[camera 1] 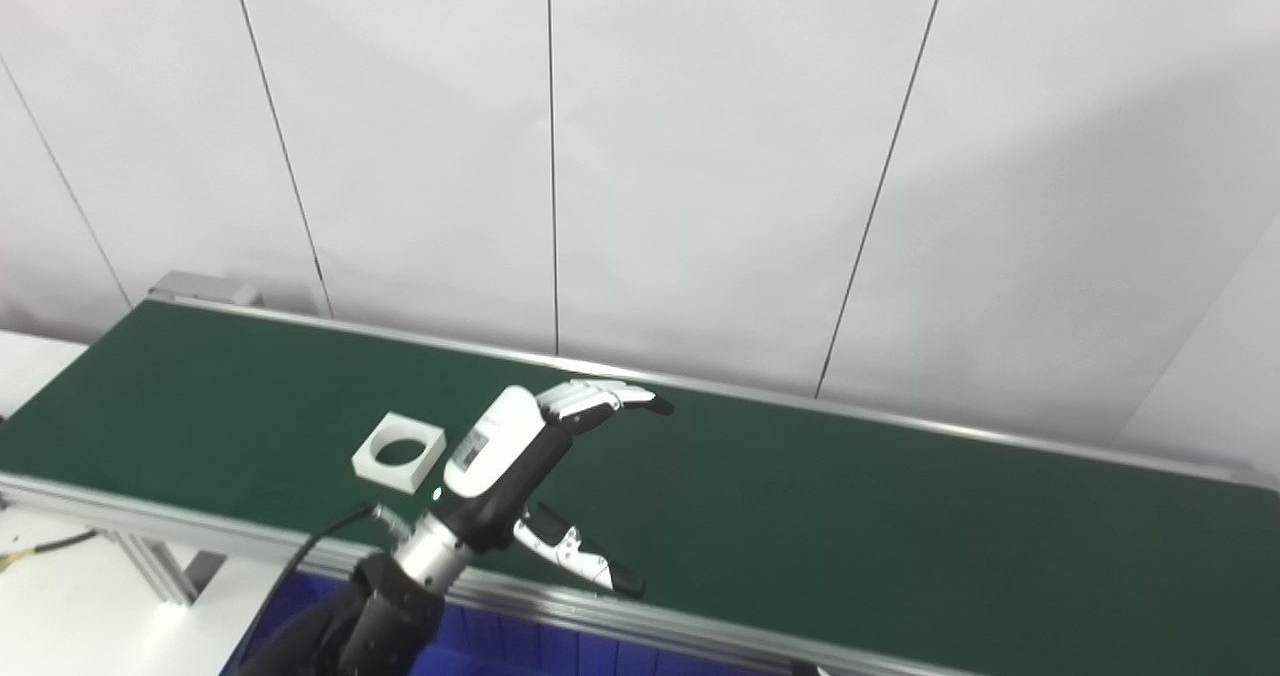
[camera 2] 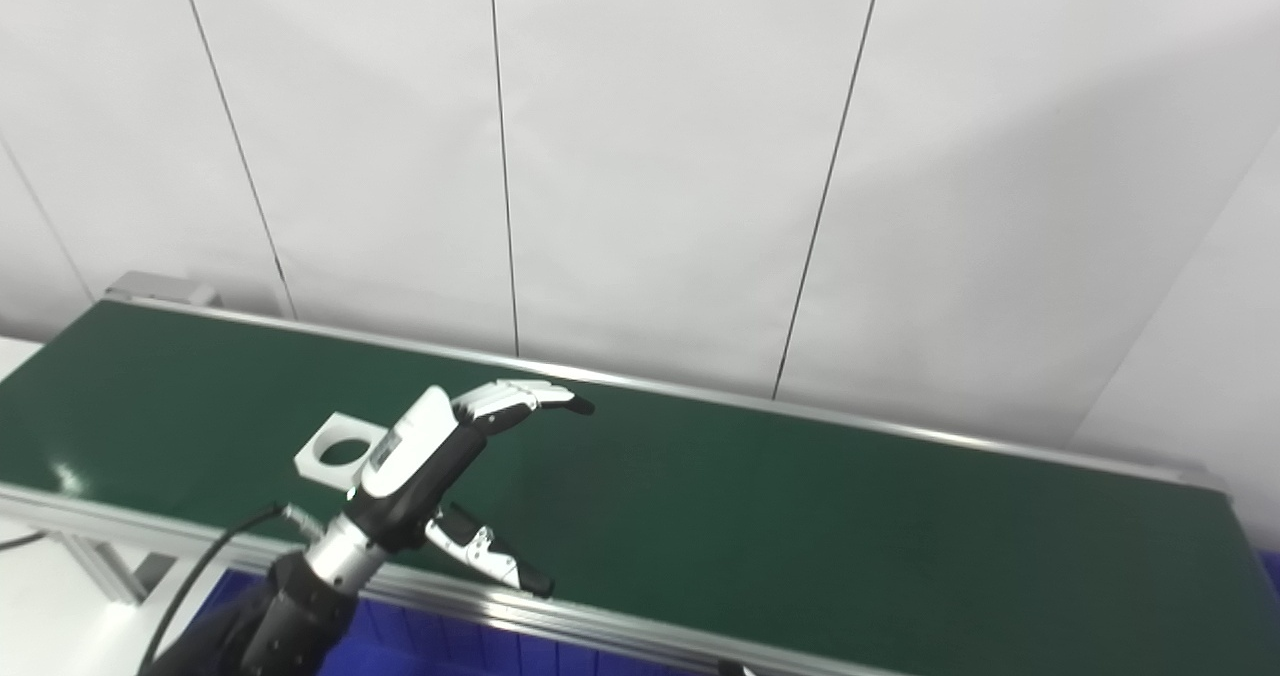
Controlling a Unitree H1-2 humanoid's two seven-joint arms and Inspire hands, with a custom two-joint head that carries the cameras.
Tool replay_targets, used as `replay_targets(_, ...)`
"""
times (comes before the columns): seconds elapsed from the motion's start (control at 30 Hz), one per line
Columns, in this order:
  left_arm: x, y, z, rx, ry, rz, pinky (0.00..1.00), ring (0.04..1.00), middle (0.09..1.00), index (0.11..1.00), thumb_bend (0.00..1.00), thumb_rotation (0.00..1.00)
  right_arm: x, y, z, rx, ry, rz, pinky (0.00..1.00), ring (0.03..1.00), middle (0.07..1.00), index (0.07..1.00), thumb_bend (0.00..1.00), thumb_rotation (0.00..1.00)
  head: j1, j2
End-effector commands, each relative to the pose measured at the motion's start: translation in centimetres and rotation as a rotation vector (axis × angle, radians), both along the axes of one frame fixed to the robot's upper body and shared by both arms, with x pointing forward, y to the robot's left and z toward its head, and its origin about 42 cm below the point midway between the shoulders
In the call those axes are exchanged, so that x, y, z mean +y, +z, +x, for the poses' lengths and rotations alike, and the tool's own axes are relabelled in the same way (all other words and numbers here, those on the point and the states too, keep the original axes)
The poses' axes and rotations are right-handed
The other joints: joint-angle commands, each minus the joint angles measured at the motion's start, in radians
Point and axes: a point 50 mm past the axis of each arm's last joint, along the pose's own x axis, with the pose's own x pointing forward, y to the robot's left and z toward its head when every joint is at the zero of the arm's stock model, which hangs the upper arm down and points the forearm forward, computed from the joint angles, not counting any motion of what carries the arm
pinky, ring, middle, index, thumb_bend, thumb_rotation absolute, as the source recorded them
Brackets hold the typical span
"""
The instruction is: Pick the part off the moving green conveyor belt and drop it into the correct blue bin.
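White square part w/ round center hole (camera 1: 399,450) lies flat on green conveyor belt (camera 1: 800,496), just beside left hand (camera 1: 520,456); fingers (camera 1: 600,397) spread apart, empty. Part prob. light, rigid, smooth plastic: pinch across opposite outer edges.

The left robot hand (camera 1: 525,461) is held above the green conveyor belt (camera 1: 800,516), fingers (camera 1: 600,396) and thumb spread, nothing grasped. A white square part (camera 1: 399,450) with a round hole lies flat on the belt, just left of it. A blue bin (camera 1: 520,646) is seen below the near rail.
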Motion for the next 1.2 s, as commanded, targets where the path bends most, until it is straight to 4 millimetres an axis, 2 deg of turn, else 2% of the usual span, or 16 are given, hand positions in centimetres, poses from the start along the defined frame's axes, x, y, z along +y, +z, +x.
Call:
replay_targets(0.0, 1.0, 2.2, 1.4, -0.072, -0.011, 0.048, 0.75, 0.764, 0.756, 0.743, 0.92, 0.49, -0.1, 1.2, 0.4, -0.075, 0.020, 0.031, 0.77, 0.833, 0.867, 0.850, 0.87, 1.00, 0.002, 0.005)
replay_targets(0.23, 3.2, 1.2, 2.4, -0.033, 0.009, 0.220, 0.73, 0.739, 0.747, 0.734, 0.90, 0.44, -0.7, 1.4, 0.3, -0.063, 0.024, 0.049, 0.78, 0.823, 0.857, 0.840, 0.87, 0.99, 0.007, 0.014)
replay_targets(0.5, 5.0, 0.7, 3.4, -0.003, 0.043, 0.351, 0.72, 0.745, 0.749, 0.740, 0.90, 0.45, -0.9, 1.4, 0.2, -0.053, 0.027, 0.057, 0.78, 0.823, 0.855, 0.836, 0.86, 0.97, 0.004, 0.008)
replay_targets(0.67, 5.8, 0.2, 4.1, 0.005, 0.124, 0.403, 0.70, 0.731, 0.734, 0.731, 0.93, 0.32, -0.8, 1.4, 0.2, -0.056, 0.029, 0.051, 0.77, 0.817, 0.851, 0.834, 0.87, 0.97, 0.002, 0.002)
replay_targets(0.77, 5.9, 0.1, 4.6, 0.023, 0.179, 0.433, 0.70, 0.738, 0.746, 0.750, 0.97, 0.25, -0.8, 1.3, 0.2, -0.052, 0.031, 0.053, 0.77, 0.817, 0.852, 0.836, 0.87, 0.97, 0.001, -0.002)
replay_targets(0.83, 5.9, 0.1, 4.9, 0.039, 0.207, 0.455, 0.70, 0.744, 0.758, 0.768, 1.00, 0.17, -0.8, 1.3, 0.2, -0.051, 0.031, 0.054, 0.77, 0.817, 0.852, 0.837, 0.86, 0.96, 0.000, -0.003)
replay_targets(1.17, 5.3, 1.6, 6.6, 0.055, 0.257, 0.556, 0.70, 0.778, 0.798, 0.803, 1.00, 0.06, -0.3, 1.3, 0.3, -0.054, 0.033, 0.052, 0.76, 0.815, 0.852, 0.834, 0.85, 0.96, -0.003, -0.010)
